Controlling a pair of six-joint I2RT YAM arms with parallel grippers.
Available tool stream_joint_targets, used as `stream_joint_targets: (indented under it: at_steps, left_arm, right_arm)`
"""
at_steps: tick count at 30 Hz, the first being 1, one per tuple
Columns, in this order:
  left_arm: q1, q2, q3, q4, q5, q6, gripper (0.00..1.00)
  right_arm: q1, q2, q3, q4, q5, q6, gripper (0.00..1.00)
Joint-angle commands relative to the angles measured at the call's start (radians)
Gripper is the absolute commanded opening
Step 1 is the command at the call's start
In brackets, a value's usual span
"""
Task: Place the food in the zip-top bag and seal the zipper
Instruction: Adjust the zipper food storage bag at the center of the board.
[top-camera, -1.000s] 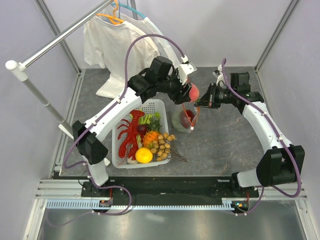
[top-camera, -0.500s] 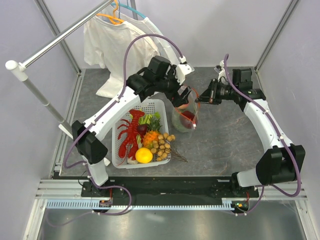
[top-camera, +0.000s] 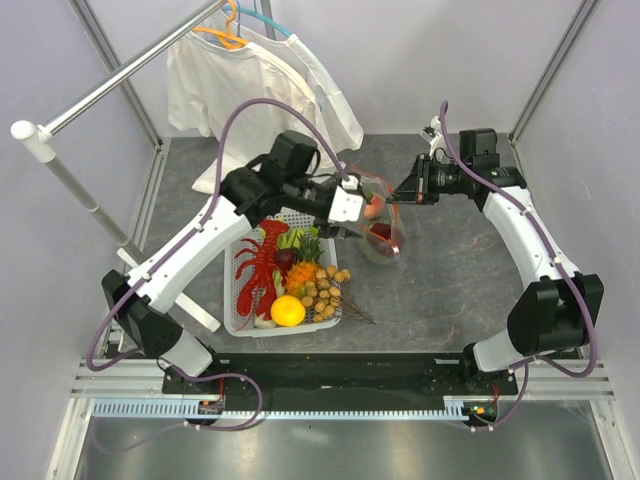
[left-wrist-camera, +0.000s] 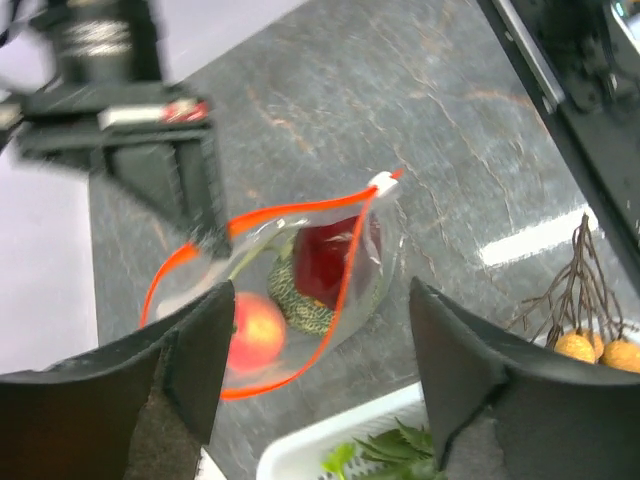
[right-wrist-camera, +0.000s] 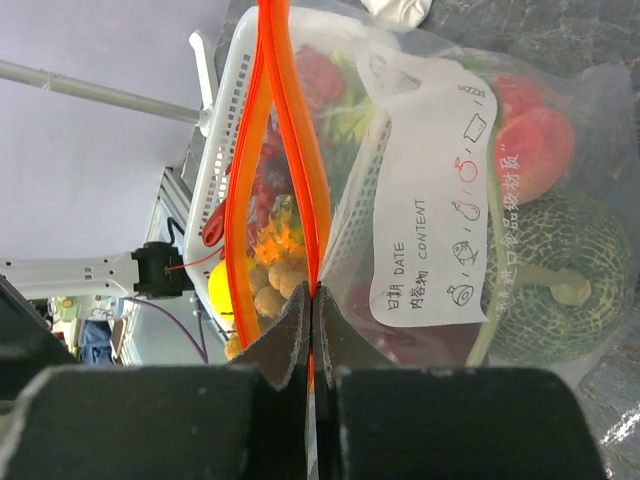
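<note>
- Food in the bag, 3 pieces of it: melon (left-wrist-camera: 300, 298), dark red piece (left-wrist-camera: 325, 258) and peach (left-wrist-camera: 256, 332) all show through the zip-top bag (right-wrist-camera: 430, 200).
- The bag sits below the right fingers (right-wrist-camera: 288, 335) and just ahead of the left fingers (left-wrist-camera: 195, 345), its bottom seemingly on the worktop (top-camera: 450, 290).
- Right fingers are pressed together, clamped on the zipper (right-wrist-camera: 268, 150), holding the mouth up.
- Left fingers stand apart, nothing between them.
- The mouth gapes, its 2 strips well apart, so sealing is not begun.
- The basket (top-camera: 243, 322) beside the left fingers holds a lobster (top-camera: 258, 262), a yellow fruit (top-camera: 288, 311) and more. Whether those go in too, I can't tell.
- My read: zipping is the big job left.
</note>
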Motion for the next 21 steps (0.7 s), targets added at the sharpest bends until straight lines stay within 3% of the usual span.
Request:
stream_joint_targets:
  at_steps: [1,3,6,10,16,19,20,21]
  left_arm:
    - [-0.078,0.039,-0.041,-0.07,-0.011,0.256,0.7]
    - [-0.101,0.052,-0.061,-0.07,-0.051,0.289,0.72]
    - [-0.112,0.075,-0.087,0.02,-0.122,0.246,0.84]
    - [-0.118,0.058,-0.165,0.175,-0.157,0.206,0.78]
    - [-0.123,0.095,-0.19,0.24,-0.223,0.211,0.69]
    - [-0.126,0.107,-0.18,0.266,-0.216,0.148,0.55]
    - [-0.129,0.115,-0.179,0.266,-0.214,0.138,0.42]
    - [-0.131,0.115,-0.177,0.268,-0.214,0.132,0.36]
  right_arm:
    - [0.016,0.012,0.057,-0.018,-0.036,-0.051,0.0]
    - [0.02,0.018,0.066,-0.023,-0.035,-0.057,0.0]
    - [0.028,0.021,0.068,-0.023,-0.03,-0.06,0.0]
    - [0.04,0.026,0.062,-0.024,-0.03,-0.066,0.0]
    - [0.059,0.03,0.068,-0.023,-0.021,-0.073,0.0]
    - [0.074,0.036,0.071,-0.004,-0.013,-0.062,0.0]
    - [0.082,0.04,0.074,0.0,-0.013,-0.057,0.0]
    - [0.085,0.041,0.078,0.008,-0.012,-0.054,0.0]
